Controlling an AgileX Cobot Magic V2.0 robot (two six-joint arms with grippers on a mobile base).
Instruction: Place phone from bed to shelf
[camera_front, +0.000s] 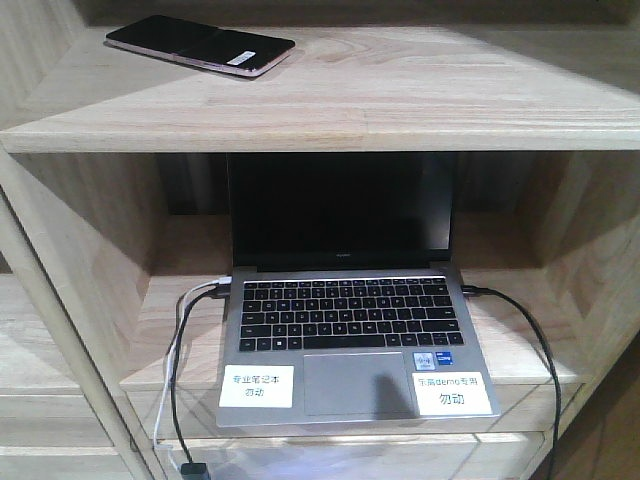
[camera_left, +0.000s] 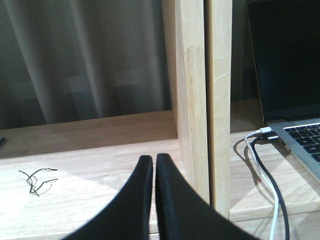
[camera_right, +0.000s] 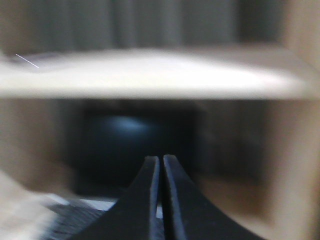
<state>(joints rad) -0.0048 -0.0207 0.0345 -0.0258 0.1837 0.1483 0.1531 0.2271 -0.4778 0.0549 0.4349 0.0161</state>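
The phone (camera_front: 200, 45), black with a pinkish rim and a white sticker, lies flat on the upper board of the light-wood shelf (camera_front: 400, 110) in the front view. No gripper touches it. My left gripper (camera_left: 154, 162) is shut and empty, hovering over a lower shelf board beside a vertical post (camera_left: 200, 100). In the blurred right wrist view my right gripper (camera_right: 161, 162) is shut and empty, facing the laptop compartment under the upper shelf board (camera_right: 150, 75). The bed is out of view.
An open silver laptop (camera_front: 345, 330) with white labels fills the compartment below the phone, with black and white cables (camera_front: 185, 330) plugged in at its left and a black cable (camera_front: 525, 320) at its right. A small wire tangle (camera_left: 37, 179) lies on the left board.
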